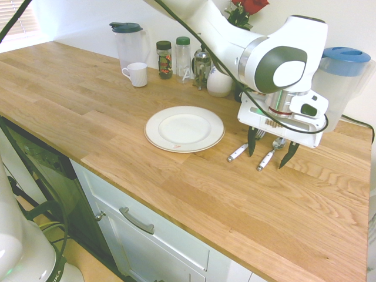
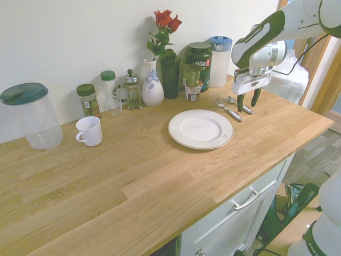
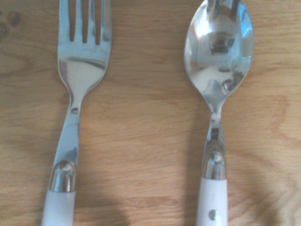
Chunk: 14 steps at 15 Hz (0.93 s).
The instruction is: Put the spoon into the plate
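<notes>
Step in hand, as judged: lining up over the spoon, grasp not made. Read left to right, first exterior view: plate [image 1: 185, 129] flat on the worktop [image 1: 129, 170], bare of cutlery; then fork [image 1: 238, 153]; then spoon [image 1: 278, 143], lying on the wood to the right of the fork, well apart from the plate. Gripper [image 1: 266, 161] above the cutlery, fingers spread wide, nothing held. Height over the spoon hard to judge from here, perhaps slightly clear of the handle. Next: centre on the spoon alone, lower, close on the handle, leaving the fork out of the grip; then lift and carry across to the plate. Risk: catching the fork with the nearer finger.

Count, left to right, same view: one green-lidded pitcher [image 1: 130, 47]; one white mug [image 1: 137, 75]; two green-lidded jars [image 1: 165, 59]; one press pot [image 1: 201, 67]; one plate; one white vase [image 1: 219, 84]; one fork; one spoon; one blue-lidded pitcher [image 1: 343, 76]. From the second exterior view, three red roses [image 2: 168, 20] and one dark green tumbler [image 2: 170, 77].
</notes>
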Available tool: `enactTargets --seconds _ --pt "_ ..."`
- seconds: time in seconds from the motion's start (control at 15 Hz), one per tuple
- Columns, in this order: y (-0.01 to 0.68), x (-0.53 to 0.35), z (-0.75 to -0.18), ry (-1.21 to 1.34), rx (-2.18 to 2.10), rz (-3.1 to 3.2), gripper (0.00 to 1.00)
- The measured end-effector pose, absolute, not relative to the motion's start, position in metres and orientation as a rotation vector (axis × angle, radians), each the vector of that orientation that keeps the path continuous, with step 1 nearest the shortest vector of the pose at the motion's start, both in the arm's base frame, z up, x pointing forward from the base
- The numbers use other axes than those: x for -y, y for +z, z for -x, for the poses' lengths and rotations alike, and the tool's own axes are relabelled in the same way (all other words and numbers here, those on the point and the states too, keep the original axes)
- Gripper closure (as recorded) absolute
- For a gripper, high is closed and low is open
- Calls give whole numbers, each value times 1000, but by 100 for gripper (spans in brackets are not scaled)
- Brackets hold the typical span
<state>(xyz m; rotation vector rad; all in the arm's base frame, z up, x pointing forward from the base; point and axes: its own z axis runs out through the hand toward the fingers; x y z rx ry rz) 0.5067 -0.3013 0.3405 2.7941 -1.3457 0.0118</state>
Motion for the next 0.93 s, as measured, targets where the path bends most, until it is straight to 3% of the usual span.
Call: enactTargets --seconds 0.93 --pt "340 302 -512 42 1408 -2802 100"
